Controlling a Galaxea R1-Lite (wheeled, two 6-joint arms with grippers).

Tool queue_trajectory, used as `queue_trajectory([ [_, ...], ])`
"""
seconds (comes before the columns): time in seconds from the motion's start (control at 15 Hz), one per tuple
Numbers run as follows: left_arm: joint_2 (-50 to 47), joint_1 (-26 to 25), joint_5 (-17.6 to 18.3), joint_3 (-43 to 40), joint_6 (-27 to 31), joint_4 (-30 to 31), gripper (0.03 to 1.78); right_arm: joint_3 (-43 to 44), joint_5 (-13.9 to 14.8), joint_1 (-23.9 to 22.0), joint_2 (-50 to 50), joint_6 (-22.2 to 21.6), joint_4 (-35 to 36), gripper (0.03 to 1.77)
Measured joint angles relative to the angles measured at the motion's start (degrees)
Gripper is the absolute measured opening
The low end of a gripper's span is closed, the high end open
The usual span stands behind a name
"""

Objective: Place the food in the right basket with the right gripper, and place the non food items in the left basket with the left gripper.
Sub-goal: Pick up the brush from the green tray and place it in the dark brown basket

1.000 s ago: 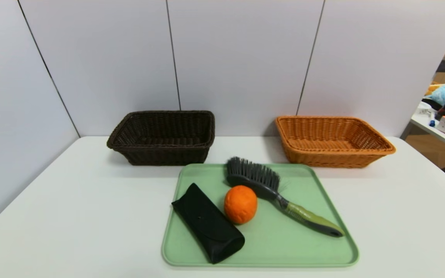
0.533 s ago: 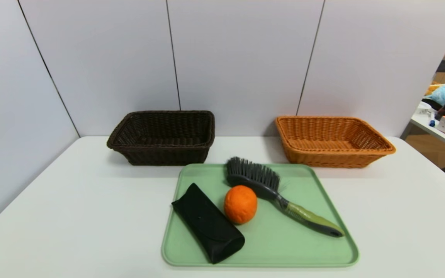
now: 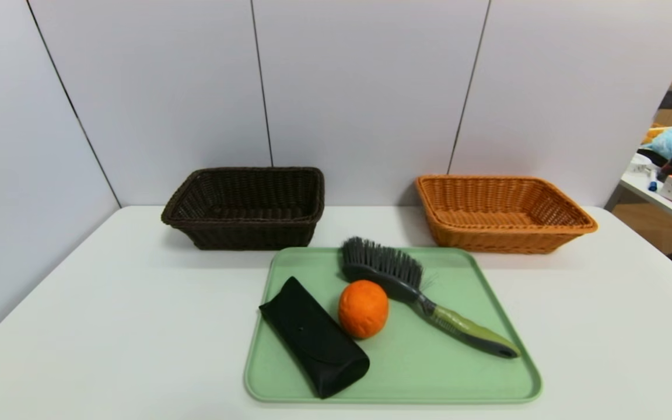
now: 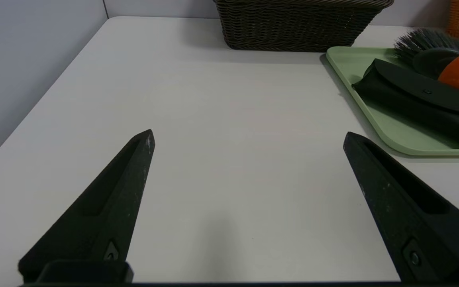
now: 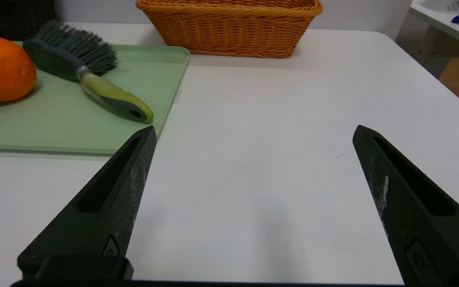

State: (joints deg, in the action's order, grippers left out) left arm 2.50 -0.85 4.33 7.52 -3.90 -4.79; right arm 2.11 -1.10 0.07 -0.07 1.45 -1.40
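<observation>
Head view: orange, brush and case lay on the tray; dark basket and tan basket stood behind it.

Left wrist: my left gripper was spread over bare table.

Right wrist: my right gripper was likewise spread, holding nothing.

Both the dark basket and the orange basket are woven from wicker. The orange is seen with dimpled matt skin. The worktop is smooth and matt.
</observation>
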Motion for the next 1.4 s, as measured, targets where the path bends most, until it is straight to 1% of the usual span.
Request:
queue_trajectory([
  [0.13,2.2,0.0,1.2,1.2,0.0,-0.2,1.69,3.6,-1.3,0.0,0.0,-0.7,-2.8,1.70],
  [0.27,5.6,0.0,2.7,2.9,0.0,-0.2,1.69,7.3,-4.3,0.0,0.2,-0.9,-9.0,1.70],
  [0.33,7.7,0.0,3.1,3.9,0.0,-0.2,1.69,8.4,-5.5,0.0,0.8,-0.8,-10.9,1.70],
  [0.4,10.4,0.0,3.4,4.9,0.0,-0.2,1.69,9.6,-6.3,0.0,2.0,-0.9,-11.3,1.70],
  [0.6,18.8,0.0,4.0,9.5,-0.1,-0.2,1.69,12.4,-7.2,0.7,8.3,-0.9,-11.1,1.70],
  [0.8,27.8,0.0,4.6,15.7,-0.1,-0.2,1.69,16.4,-7.4,3.5,16.6,-1.2,-10.9,1.70],
  [0.93,33.6,0.0,4.8,19.4,0.0,-0.2,1.69,19.1,-7.5,4.5,22.5,-1.3,-10.8,1.70],
  [1.27,45.8,0.1,4.8,26.0,0.0,-0.1,1.69,25.4,-7.7,5.0,38.0,-1.4,-7.9,1.70],
  [1.4,49.8,0.1,4.8,28.1,0.1,0.0,1.69,28.0,-8.2,5.0,44.0,-1.4,-6.4,1.70],
])
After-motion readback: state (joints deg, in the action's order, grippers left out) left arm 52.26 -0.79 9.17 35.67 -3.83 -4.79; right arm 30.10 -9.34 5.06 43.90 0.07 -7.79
